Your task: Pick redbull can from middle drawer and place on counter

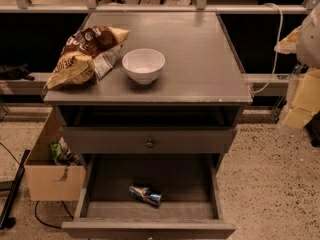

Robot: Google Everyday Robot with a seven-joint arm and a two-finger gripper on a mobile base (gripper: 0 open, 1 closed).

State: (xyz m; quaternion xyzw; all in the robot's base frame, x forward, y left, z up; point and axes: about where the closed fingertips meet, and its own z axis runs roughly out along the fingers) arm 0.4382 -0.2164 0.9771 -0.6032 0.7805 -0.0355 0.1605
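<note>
The redbull can (145, 194) lies on its side in the open middle drawer (105, 184), near the front middle of its bare grey tray. The counter (200, 59) is the grey top of the cabinet above it. My gripper (298, 106) shows as a white and pale yellow shape at the right edge of the camera view. It is off to the right of the cabinet, well away from the can and the drawer. It holds nothing that I can see.
A white bowl (143, 65) and a brown and yellow chip bag (85, 54) sit on the counter's front left. A closed drawer front with a round knob (150, 143) is above the open drawer. A cardboard box (50, 176) stands on the floor at the left.
</note>
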